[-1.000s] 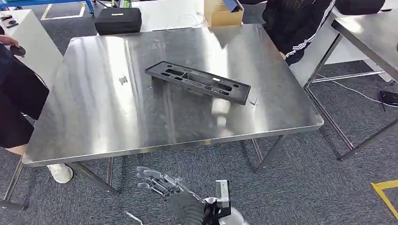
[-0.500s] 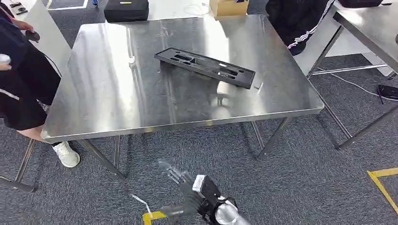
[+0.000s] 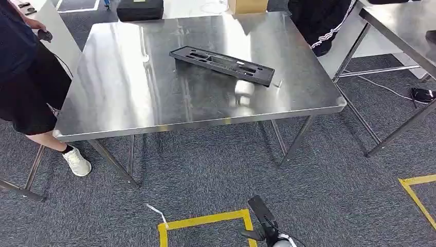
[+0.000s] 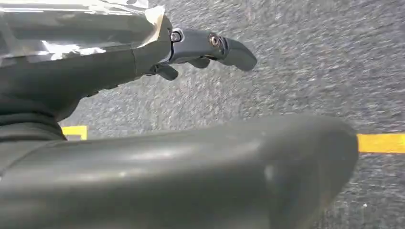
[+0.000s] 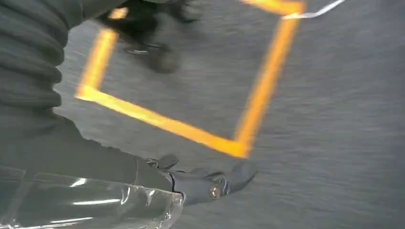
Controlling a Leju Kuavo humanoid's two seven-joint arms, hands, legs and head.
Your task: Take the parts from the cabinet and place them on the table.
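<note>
While the robot stands back from the steel table (image 3: 128, 98), the long black part (image 3: 222, 64) lies flat on the tabletop, a bit toward 1 o'clock from the table's middle, with one end pointing to about 10 o'clock and the other to 4. A tiny metal bit (image 3: 278, 83) sits just beside its 4 o'clock end.

Both arms hang down over the grey carpet. The left hand (image 4: 210, 45) holds nothing; its dark fingers (image 4: 234, 50) stick out fairly straight and close together, with one curled under. The right hand (image 5: 210, 183) is also holding nothing as far as I can see, but that view is blurry, so I honestly can't tell whether its fingers are spread or curled.

Yellow floor tape (image 3: 205, 221) makes a box on the carpet at 6 o'clock from the table. A person in dark clothes and a white sneaker (image 3: 77, 161) stands at the table's 9 o'clock side, and another person (image 3: 321, 20) is at 1 o'clock.
</note>
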